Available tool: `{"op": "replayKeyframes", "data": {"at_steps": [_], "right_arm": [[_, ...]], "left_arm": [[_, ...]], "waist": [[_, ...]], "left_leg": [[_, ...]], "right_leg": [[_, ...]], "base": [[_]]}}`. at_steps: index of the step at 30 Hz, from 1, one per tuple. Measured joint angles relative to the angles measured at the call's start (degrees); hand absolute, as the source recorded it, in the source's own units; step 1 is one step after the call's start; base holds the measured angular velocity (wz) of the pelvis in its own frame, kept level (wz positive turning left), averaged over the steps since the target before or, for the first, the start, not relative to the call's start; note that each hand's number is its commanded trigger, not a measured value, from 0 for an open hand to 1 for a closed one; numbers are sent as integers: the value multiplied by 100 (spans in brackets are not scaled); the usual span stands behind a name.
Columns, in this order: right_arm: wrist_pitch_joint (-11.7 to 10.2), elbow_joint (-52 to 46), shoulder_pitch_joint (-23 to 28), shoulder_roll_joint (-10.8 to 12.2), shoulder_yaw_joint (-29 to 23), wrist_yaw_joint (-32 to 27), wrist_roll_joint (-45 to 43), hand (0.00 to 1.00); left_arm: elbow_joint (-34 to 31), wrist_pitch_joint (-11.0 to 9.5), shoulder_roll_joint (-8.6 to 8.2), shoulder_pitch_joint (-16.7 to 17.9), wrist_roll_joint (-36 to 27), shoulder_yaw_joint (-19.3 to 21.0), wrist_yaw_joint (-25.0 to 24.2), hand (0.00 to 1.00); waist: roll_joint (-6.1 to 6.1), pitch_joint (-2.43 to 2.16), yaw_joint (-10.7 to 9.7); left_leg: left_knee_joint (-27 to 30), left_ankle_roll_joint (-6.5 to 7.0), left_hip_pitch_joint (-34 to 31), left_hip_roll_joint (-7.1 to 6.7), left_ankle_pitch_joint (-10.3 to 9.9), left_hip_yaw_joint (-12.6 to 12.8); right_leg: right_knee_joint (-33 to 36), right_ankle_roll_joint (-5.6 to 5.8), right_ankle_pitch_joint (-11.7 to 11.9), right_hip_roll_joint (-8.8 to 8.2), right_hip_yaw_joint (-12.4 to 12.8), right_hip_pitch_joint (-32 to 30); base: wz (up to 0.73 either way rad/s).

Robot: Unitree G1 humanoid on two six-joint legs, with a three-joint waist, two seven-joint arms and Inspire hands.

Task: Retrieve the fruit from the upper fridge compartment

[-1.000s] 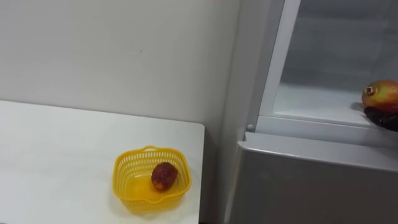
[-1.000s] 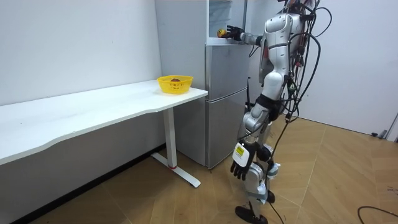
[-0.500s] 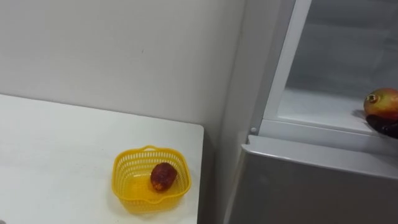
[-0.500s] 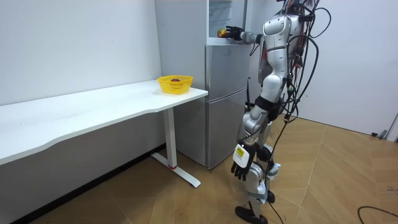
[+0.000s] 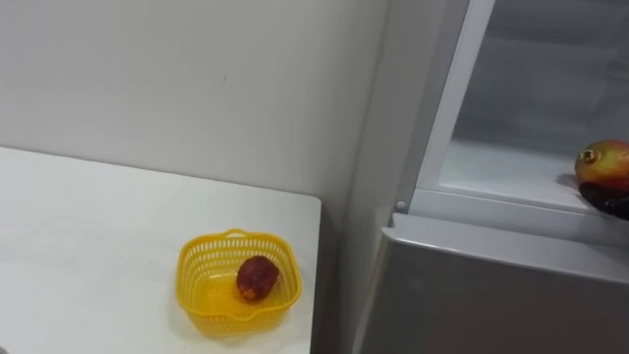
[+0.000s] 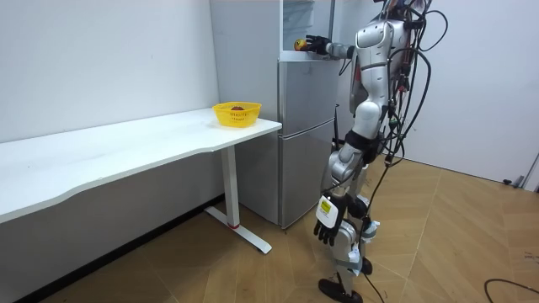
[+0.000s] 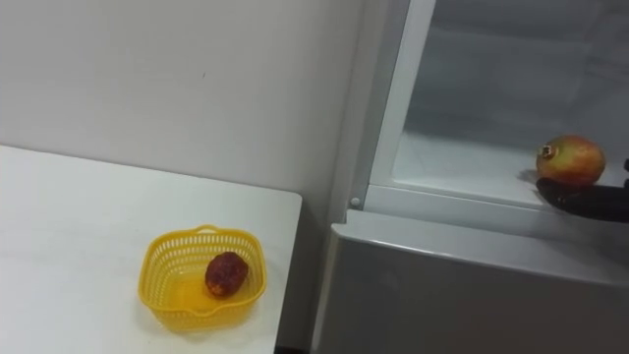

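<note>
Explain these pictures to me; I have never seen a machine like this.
This is a humanoid robot that walks on two legs. Two pictures come from the camera eyes in its head; the room view comes from a camera standing some way off. The robot stands before a grey fridge whose upper compartment is open. Its right hand reaches to a round red-and-yellow fruit on the shelf there; whether it grips yet cannot be made out. Its left hand hangs relaxed by its leg. Beside the fridge, a white table carries a yellow plastic basket with a dark red fruit inside.

Right robot hand (image 7: 600, 204) raised forward, left robot hand (image 6: 325, 225) hanging
</note>
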Motion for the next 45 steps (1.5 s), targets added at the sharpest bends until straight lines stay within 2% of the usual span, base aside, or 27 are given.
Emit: {"op": "replayKeyframes", "data": {"at_steps": [19, 29, 37, 45], "right_arm": [[24, -1, 0, -21, 3, 94, 198, 0], [53, -13, 0, -86, 5, 417, 195, 0], [54, -19, -25, -106, 23, 670, 192, 0], [45, -38, -181, -106, 254, 756, 194, 0]], "left_arm": [[4, 32, 16, 2, 0, 0, -5, 0], [1, 29, 19, 0, 0, 16, -19, 0], [17, 29, 13, 0, -2, 13, -83, 0], [166, -10, 12, -6, -2, 11, -176, 0]], "waist": [[-5, -2, -2], [13, -8, 12], [77, -26, 51], [181, -10, 54]], "left_leg": [[4, 0, 9, 4, 0, 11], [0, -8, 2, 20, -5, 41], [4, -8, 13, 31, -4, 75], [7, -35, 19, 63, -20, 113]], "right_leg": [[6, -1, 1, 1, 1, -5], [43, -10, 6, 13, 31, -35], [116, -13, 7, 14, 53, -69], [108, -41, 23, 46, 104, -65]], "base": [[0], [0], [-2], [-2]]}}
